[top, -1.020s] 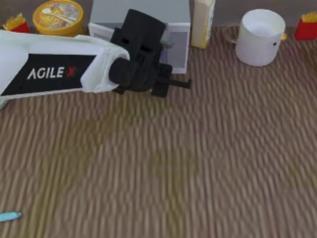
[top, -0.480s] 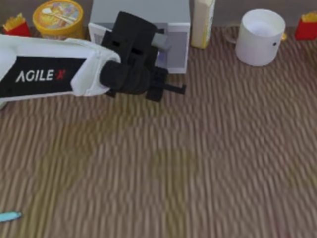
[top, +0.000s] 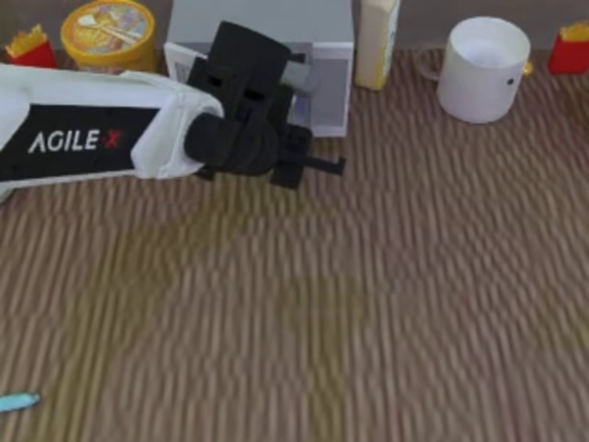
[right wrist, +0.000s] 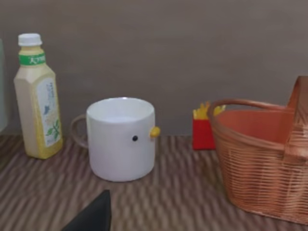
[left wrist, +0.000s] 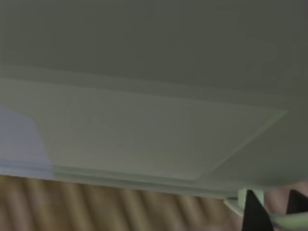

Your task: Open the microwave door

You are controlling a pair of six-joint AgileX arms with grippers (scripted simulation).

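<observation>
The silver-grey microwave [top: 267, 20] stands at the back of the table, left of centre. My left gripper [top: 317, 164] is low in front of its front face, and the arm covers much of that face. In the left wrist view the microwave door [left wrist: 144, 134] fills the frame, with its large window. My left gripper [left wrist: 274, 211] shows two dark fingertips [left wrist: 252, 214] on either side of a pale handle bar [left wrist: 288, 220] at the door's edge, shut on it. My right gripper [right wrist: 94, 216] is out of the top view and shows only as a dark tip.
A pale yellow bottle [top: 377, 41] stands just right of the microwave, then a white cup [top: 483, 69] and a red fries box [top: 569, 48]. A yellow tub [top: 109, 29] and another fries box [top: 29, 43] sit at the back left. A woven basket [right wrist: 262, 159] stands at the right.
Since a second ago my left gripper shifted a little to the left along the microwave's front. It has held still over the last half second.
</observation>
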